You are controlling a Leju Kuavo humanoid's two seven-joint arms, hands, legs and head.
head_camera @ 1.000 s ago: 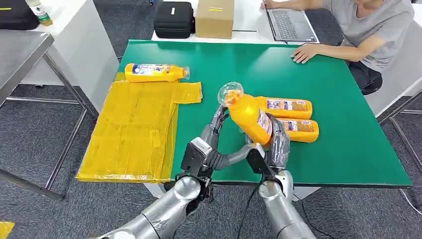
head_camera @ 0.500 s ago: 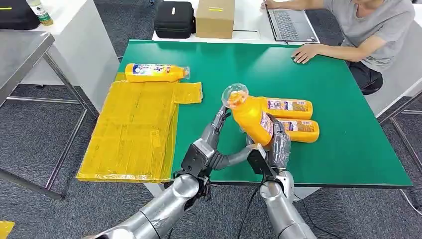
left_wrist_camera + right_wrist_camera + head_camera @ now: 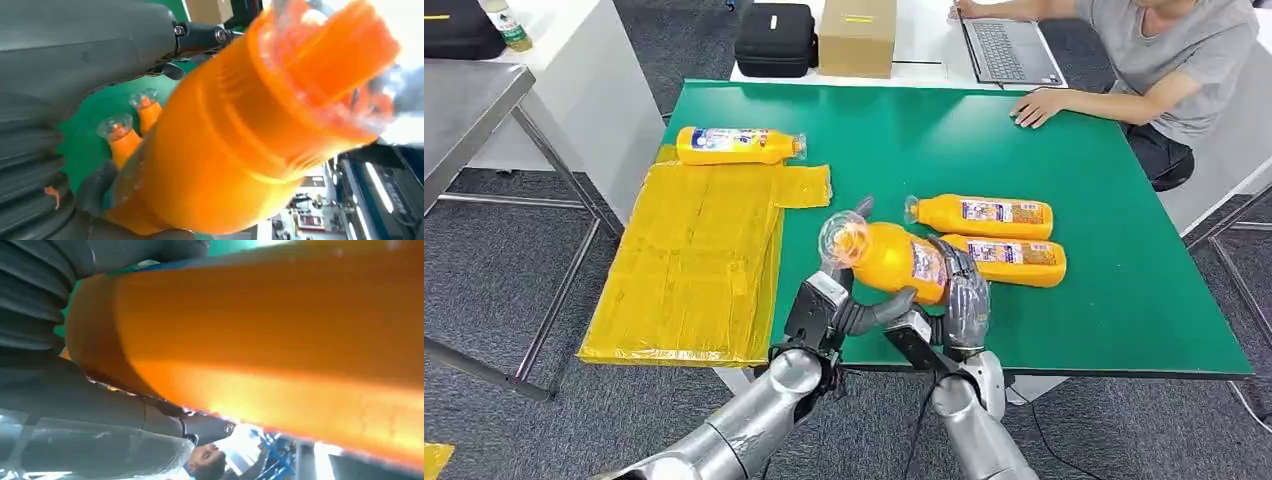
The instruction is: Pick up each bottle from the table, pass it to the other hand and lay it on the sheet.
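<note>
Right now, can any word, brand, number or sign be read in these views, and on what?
None can be read.
Held orange plastic bottle: label blurred.
Two orange bottles lying on the green table: print too small.
Orange bottle by the yellow sheet: print too small.
Brown cardboard box: yellow mark, unreadable.

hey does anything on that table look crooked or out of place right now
Mostly the yellow sheet: it is wrinkled, hangs off the green table's left edge, and has a flap sticking out. One bottle lies on its far edge. Nothing looks spilled or damaged.
</note>
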